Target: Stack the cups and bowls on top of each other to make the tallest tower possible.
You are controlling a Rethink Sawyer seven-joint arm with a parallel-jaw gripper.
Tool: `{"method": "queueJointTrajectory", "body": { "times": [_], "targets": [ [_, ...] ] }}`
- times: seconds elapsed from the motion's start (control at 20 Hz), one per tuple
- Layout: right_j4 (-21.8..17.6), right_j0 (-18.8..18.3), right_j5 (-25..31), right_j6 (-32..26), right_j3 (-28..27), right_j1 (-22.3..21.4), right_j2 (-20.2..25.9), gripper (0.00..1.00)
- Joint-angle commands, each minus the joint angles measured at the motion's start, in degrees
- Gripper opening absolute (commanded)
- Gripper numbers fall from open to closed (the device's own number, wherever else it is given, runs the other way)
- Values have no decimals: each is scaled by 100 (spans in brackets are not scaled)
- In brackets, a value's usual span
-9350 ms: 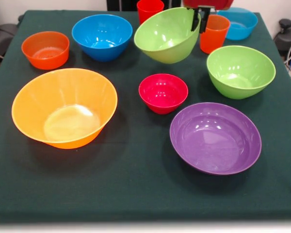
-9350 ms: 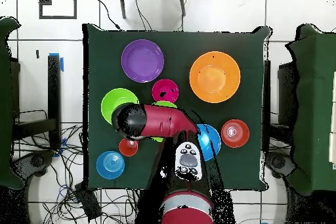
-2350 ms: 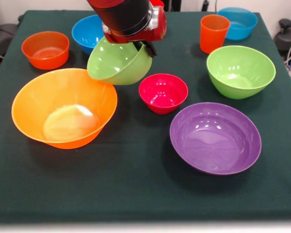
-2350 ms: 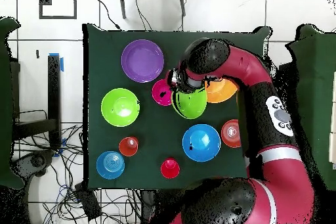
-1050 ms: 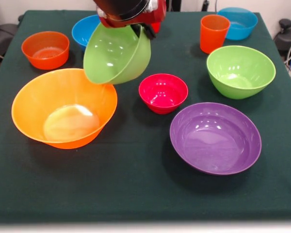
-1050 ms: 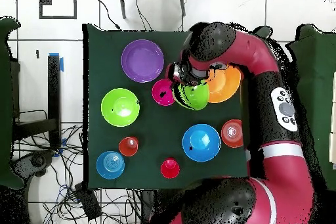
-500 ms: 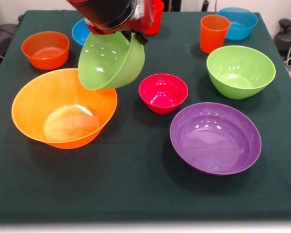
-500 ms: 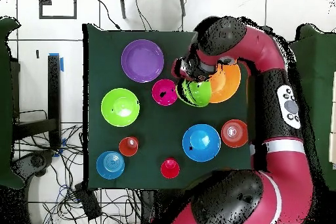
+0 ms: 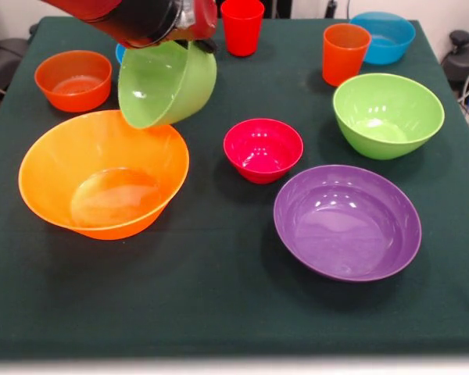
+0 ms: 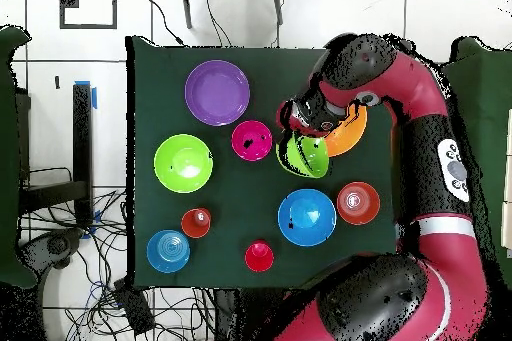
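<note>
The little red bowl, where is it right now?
In the front view the small red bowl sits on the table near the middle, between the large orange bowl on its left and the purple bowl at lower right.

Dark green table cloth [image 9: 219,312], large orange bowl [image 9: 102,176], lime green bowl [image 9: 166,84] under red and black arm [image 9: 133,16], second lime green bowl [image 9: 388,114], purple bowl [image 9: 347,222], small red bowl [image 9: 263,149], orange-red bowl [image 9: 73,80], light blue bowl [image 9: 384,36], red cup [image 9: 241,26], orange cup [image 9: 345,53], blue bowl [image 10: 306,217]
</note>
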Motion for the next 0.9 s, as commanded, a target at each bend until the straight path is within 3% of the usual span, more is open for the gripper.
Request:
{"method": "queueJointTrajectory", "body": {
  "times": [0.05,0.35,0.65,0.9],
  "targets": [
    [-34,-120,740,-1430,-87,76,454,0],
    [244,-294,958,-1062,282,61,578,0],
    [563,-546,863,-853,1013,-191,650,0],
    [771,-573,1014,-603,997,-126,740,0]
  ]
}}
